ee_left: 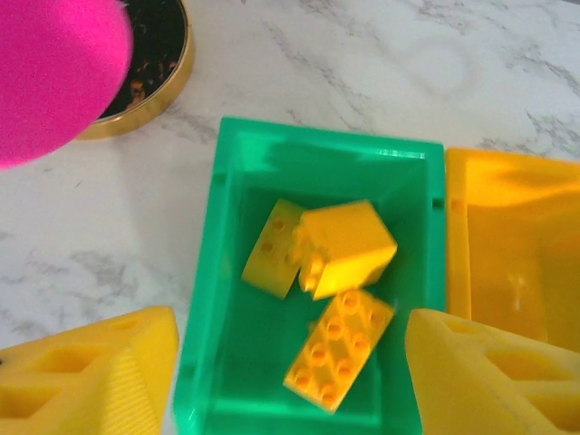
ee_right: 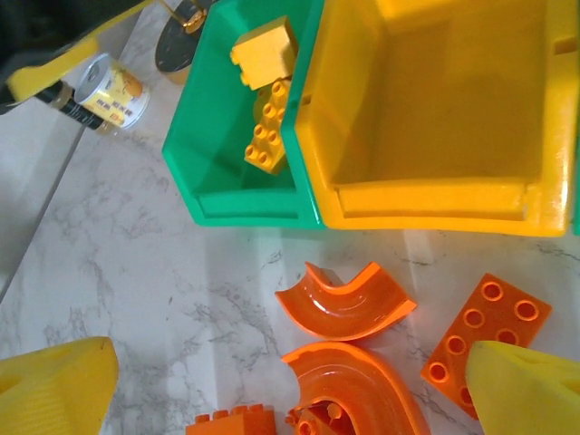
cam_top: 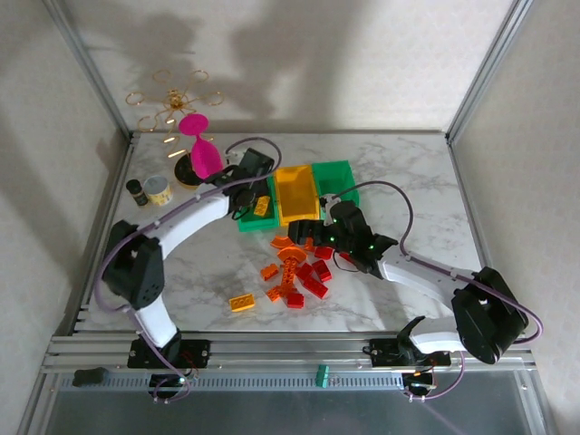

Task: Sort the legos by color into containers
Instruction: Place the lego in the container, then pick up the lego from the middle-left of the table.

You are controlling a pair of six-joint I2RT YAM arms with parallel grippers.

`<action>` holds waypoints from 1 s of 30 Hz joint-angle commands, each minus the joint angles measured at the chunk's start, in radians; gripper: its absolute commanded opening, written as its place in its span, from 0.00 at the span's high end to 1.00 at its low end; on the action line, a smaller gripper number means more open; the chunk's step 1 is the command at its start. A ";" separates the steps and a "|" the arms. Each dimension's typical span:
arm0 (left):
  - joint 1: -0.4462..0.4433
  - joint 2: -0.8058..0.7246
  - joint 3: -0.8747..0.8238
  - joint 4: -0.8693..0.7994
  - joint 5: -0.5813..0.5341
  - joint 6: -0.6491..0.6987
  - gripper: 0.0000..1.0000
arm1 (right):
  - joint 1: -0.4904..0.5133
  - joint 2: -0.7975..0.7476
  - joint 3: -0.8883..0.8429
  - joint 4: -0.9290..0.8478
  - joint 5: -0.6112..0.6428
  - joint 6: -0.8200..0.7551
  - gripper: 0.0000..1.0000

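Observation:
Three containers stand in a row: a green bin (cam_top: 256, 217), a yellow-orange bin (cam_top: 295, 194) and a second green bin (cam_top: 335, 176). My left gripper (ee_left: 290, 385) hovers open over the left green bin (ee_left: 207, 299), where three yellow legos (ee_left: 340, 349) lie loose below its fingers (ee_left: 91, 381). My right gripper (ee_right: 290, 399) stands open low over the loose pile (cam_top: 299, 267), nothing between its fingers (ee_right: 530, 390). Two curved orange pieces (ee_right: 346, 299) and an orange plate (ee_right: 485, 337) lie under it. A single yellow brick (cam_top: 242, 303) sits apart at the front left.
At the back left stand a pink hourglass-shaped object (cam_top: 199, 145), a gold-rimmed round tin (cam_top: 185, 174), a small labelled tin (cam_top: 159, 190) and a dark little bottle (cam_top: 136, 191). A gold wire ornament (cam_top: 172, 104) hangs behind. Metal frame posts border the table.

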 commanded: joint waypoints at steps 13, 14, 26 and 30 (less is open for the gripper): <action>-0.239 -0.390 -0.449 -0.240 0.130 -0.258 0.24 | 0.111 0.011 -0.052 -0.061 -0.062 -0.063 0.01; -0.272 -0.394 -0.465 -0.255 0.129 -0.282 0.23 | 0.113 0.012 -0.062 -0.054 -0.065 -0.055 0.01; -0.419 -0.446 -0.664 -0.255 0.229 -0.492 0.10 | 0.134 0.012 -0.168 0.010 -0.004 -0.009 0.01; -0.443 -0.436 -0.699 -0.192 0.263 -0.521 0.09 | 0.134 0.005 -0.167 0.011 0.003 -0.011 0.01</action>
